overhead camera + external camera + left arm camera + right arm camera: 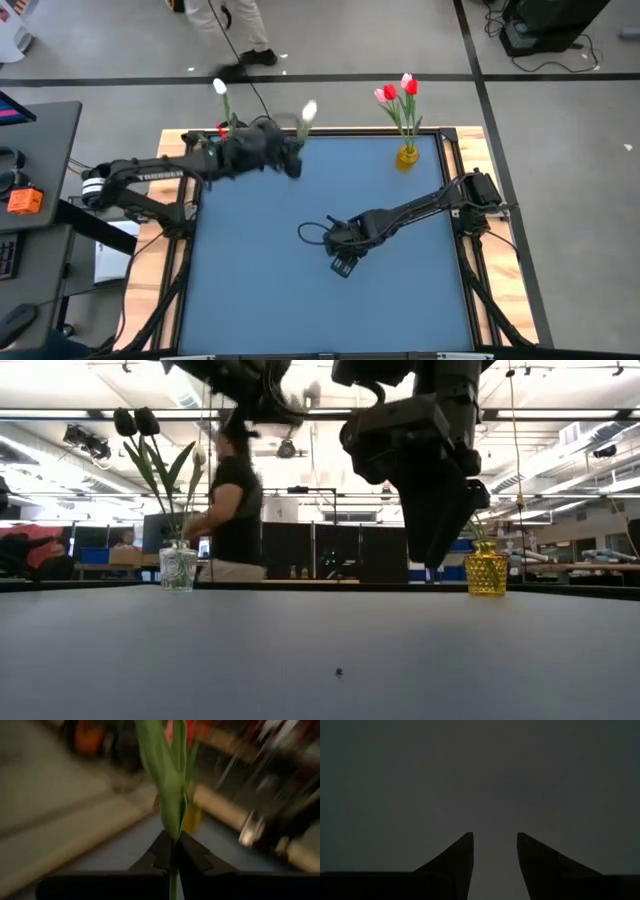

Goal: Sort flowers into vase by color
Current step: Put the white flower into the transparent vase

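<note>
Where the left tool [172, 854] pinches, a flower [167, 780] stands (upright).

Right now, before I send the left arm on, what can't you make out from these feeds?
- Bloom on the stem clamped in the left pincer: cut off by the left wrist view's top edge; a motion-blurred white smear in the high view.
- Clear vase: hidden under the left arm in the high view.
- Right pincer: open above bare table; its fingertips lost in dark silhouette in the low view.
</note>
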You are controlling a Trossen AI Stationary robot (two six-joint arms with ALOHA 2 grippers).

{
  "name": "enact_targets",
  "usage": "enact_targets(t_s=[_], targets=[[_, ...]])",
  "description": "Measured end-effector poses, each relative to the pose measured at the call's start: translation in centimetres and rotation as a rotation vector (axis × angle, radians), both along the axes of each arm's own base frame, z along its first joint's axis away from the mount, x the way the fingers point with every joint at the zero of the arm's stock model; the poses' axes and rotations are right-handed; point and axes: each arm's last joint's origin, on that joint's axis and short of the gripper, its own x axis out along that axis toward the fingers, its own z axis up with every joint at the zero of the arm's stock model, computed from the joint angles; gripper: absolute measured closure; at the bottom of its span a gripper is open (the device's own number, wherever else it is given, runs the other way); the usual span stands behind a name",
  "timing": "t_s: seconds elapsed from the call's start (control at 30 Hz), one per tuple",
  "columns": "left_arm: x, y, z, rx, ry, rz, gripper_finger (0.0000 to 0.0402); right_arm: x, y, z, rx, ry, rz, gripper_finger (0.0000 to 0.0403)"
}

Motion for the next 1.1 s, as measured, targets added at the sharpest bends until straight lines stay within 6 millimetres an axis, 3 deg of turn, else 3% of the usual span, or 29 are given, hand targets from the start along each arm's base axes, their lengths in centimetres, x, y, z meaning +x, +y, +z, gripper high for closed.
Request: enact_targets(t_s=[0.2,0.43,0.57,0.8,1.1], targets=[[-3.5,5.0,3.9,0.226,-0.192,-0.008,0.0387,-0.1,-1.8,-0.1,-0.01,0.046,-0.021,0.0243],[-8.0,6.5,6.3,0.468,-0.127,0.038,0.0388,-0.2,-5.6,-0.1,-0.042,0.098,-0.07,0.0243],[-10.7,7.1,7.4,0.505,-0.15,0.054,0.0389,0.0,-8.3,-0.1,-0.026,0.094,-0.092,0.0243],[-13.7,7.8,5.0,0.501,-0.128,0.027,0.0389,-0.4,-11.7,-0.1,-0.008,0.106,-0.11,0.0243],[-16.0,7.0,2.3,0.609,-0.193,0.008,0.039,-0.6,-13.3,-0.1,0.003,0.104,-0.101,0.0243]])
